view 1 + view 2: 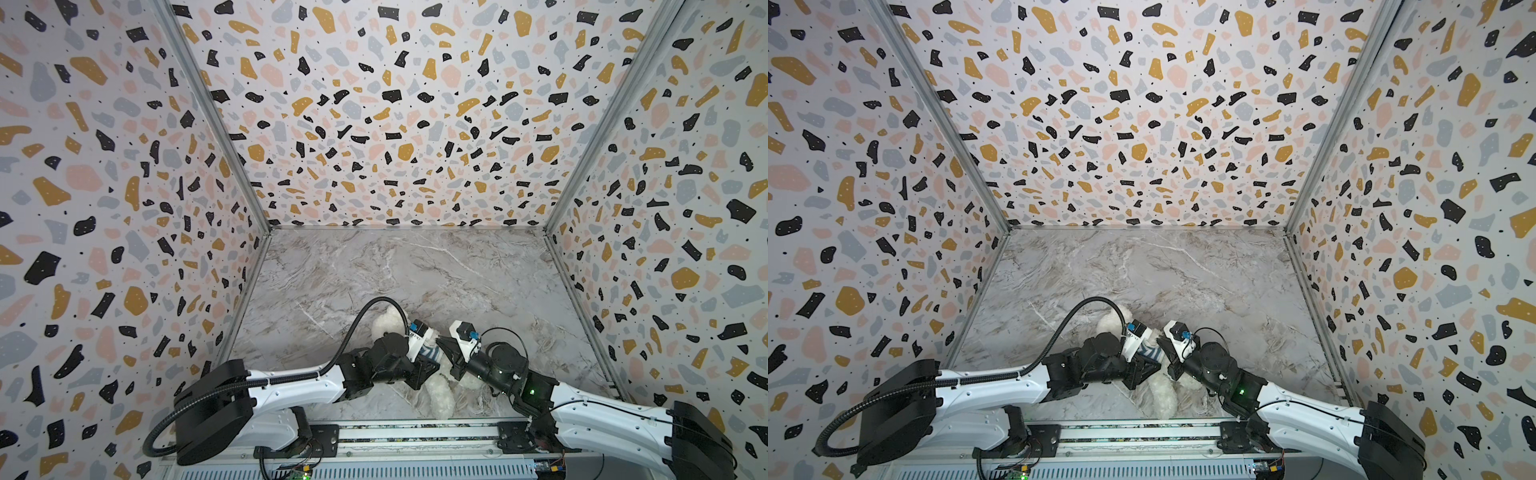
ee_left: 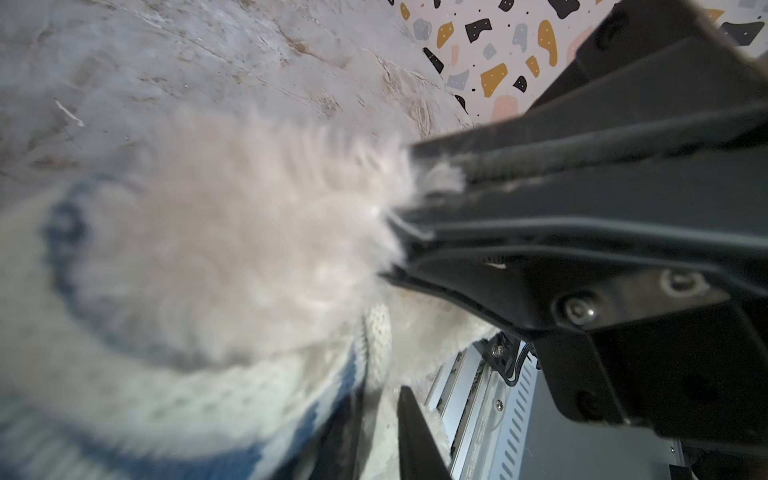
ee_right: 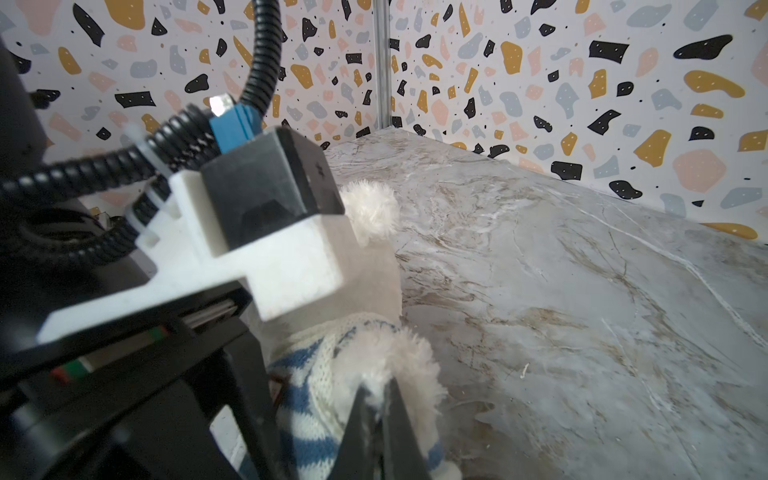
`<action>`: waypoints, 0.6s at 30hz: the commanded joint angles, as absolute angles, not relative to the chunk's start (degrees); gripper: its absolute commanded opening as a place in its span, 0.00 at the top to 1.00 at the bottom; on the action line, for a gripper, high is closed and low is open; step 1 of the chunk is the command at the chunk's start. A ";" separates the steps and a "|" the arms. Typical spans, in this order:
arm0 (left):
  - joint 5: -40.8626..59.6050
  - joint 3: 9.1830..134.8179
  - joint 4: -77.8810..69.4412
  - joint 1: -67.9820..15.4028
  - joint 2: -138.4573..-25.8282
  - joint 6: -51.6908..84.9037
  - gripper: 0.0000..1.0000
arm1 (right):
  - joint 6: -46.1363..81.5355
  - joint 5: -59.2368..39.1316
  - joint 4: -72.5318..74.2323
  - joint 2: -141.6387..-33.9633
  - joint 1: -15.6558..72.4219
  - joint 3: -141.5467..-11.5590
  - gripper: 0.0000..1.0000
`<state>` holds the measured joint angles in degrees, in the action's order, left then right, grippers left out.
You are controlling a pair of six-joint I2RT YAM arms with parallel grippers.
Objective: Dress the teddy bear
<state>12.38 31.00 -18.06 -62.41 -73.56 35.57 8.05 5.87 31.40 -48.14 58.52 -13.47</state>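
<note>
The white fluffy teddy bear (image 1: 440,399) (image 1: 1160,395) lies on the marble floor near the front rail, between both arms. A blue-and-white striped shirt (image 1: 430,354) (image 1: 1152,353) (image 3: 307,419) covers its body. In the left wrist view one furry arm (image 2: 232,232) sticks out through a blue-rimmed sleeve of the shirt (image 2: 166,395). My right gripper (image 3: 380,399) (image 2: 415,187) (image 1: 441,341) is shut on the fur at that paw's tip (image 3: 411,353). My left gripper (image 2: 380,436) (image 1: 424,370) sits at the shirt's hem, its narrow jaws closed on white knit.
The metal front rail (image 1: 415,432) runs just in front of the bear's legs. Terrazzo-patterned walls (image 1: 124,208) enclose three sides. Bare marble floor (image 1: 415,270) stretches behind the bear. The left arm's camera housing (image 3: 266,195) and its corrugated cable (image 1: 374,307) crowd close to the right gripper.
</note>
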 commanded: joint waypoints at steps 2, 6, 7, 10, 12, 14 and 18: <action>12.40 29.85 -21.58 -62.54 -73.14 35.90 0.82 | 8.19 7.55 33.73 -46.85 58.91 -16.52 1.00; 10.67 28.21 -20.49 -60.93 -69.78 36.11 0.81 | 7.31 8.73 30.90 -45.00 58.94 -16.62 1.00; 10.30 27.43 -20.39 -60.09 -68.87 36.37 0.79 | 6.76 9.02 29.98 -44.22 58.93 -16.68 1.00; 10.58 24.88 -20.87 -57.14 -66.84 36.90 0.76 | 4.66 10.05 25.54 -41.71 58.96 -17.93 1.00; 10.66 23.48 -22.01 -55.03 -66.28 36.89 0.76 | 3.18 10.70 22.15 -39.99 58.95 -19.08 1.00; 10.30 22.56 -23.80 -53.25 -66.59 36.87 0.77 | 2.23 11.52 19.49 -38.13 58.95 -19.97 1.00; 11.46 22.80 -29.83 -51.87 -70.83 37.37 0.77 | 1.19 12.54 15.17 -36.89 58.93 -22.06 1.00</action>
<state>11.18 22.41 -23.00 -52.23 -68.84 37.10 3.01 10.85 18.11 -38.00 58.63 -18.39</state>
